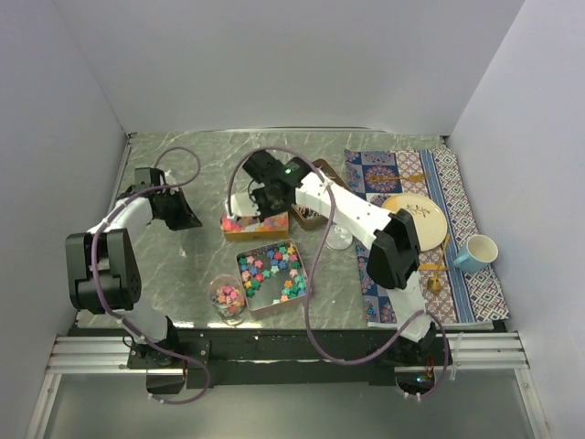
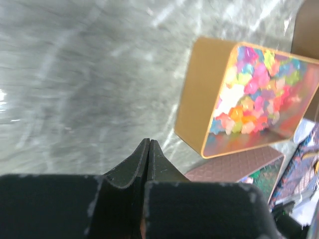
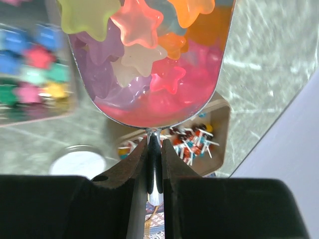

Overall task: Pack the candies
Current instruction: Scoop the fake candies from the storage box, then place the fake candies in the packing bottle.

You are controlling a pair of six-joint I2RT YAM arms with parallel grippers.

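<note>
- Three white walls [image 1: 274, 64] are closing in the marbled surface [image 1: 183, 174] at the back and on both sides, while its near edge is running along the rail that is carrying the arm bases.
- One patterned mat [image 1: 457, 192] is covering the right strip of the surface, bearing a plate [image 1: 430, 224] and a blue cup [image 1: 475, 251] close to the right wall.
- Open room is lying along the back and over the left half. The left hand [image 2: 148, 145] is hovering there, fingers pressed together on nothing, just left of the far tin [image 2: 204, 94].
- Three tins are crowding the centre: the far tin, the near tin [image 1: 279, 306] toward the front edge, and a third tin [image 3: 222, 124] partly hidden behind the right arm.
- Beside the near tin's left corner, a glass jar [image 1: 215, 291] is standing near the front edge.
- Reaching across to the far tin, the right hand [image 3: 154, 142] is clamping the thin handle of a metal scoop [image 3: 144, 117].
- Pastel star candies [image 3: 137, 27] are filling the scoop. More are lying in the far tin, the near tin and the jar, and small lollipops are lying in the third tin.
</note>
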